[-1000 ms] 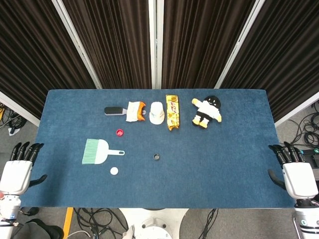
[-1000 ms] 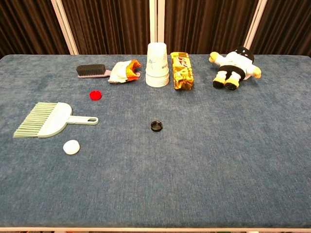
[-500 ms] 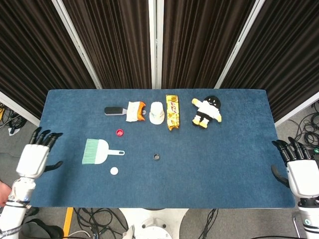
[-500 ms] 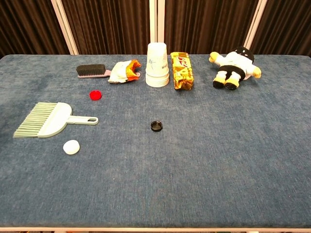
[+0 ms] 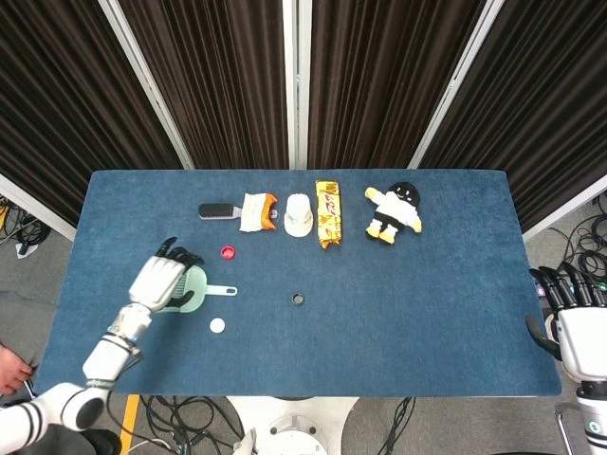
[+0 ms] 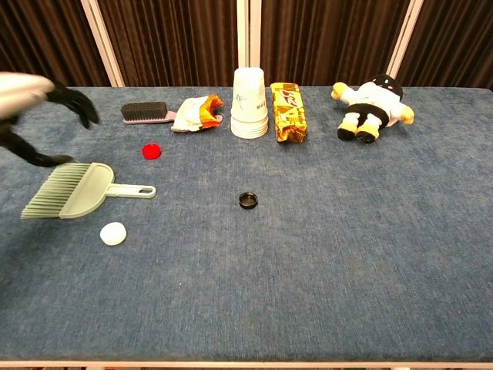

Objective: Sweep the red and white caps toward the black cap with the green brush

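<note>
The green brush [image 5: 194,296] lies flat at the table's left, bristles to the left and handle toward the centre; the chest view shows all of it [image 6: 73,191]. My left hand [image 5: 167,276] hovers over its bristle end with fingers spread, holding nothing, and appears blurred at the upper left [image 6: 46,96] in the chest view. The red cap [image 5: 228,252] sits just beyond the brush, the white cap [image 5: 217,325] just in front of its handle. To the right, near mid-table, is the black cap [image 5: 298,299]. My right hand [image 5: 575,327] hangs open past the table's right edge.
Along the far side stand a black hairbrush [image 5: 218,210], a torn snack bag [image 5: 256,210], stacked paper cups [image 5: 299,215], a yellow snack pack [image 5: 327,213] and a plush doll [image 5: 394,212]. Bare blue cloth [image 5: 427,313] covers the right half.
My left hand has swung in from beyond the table's left edge to above the brush. My right hand has risen slightly.
</note>
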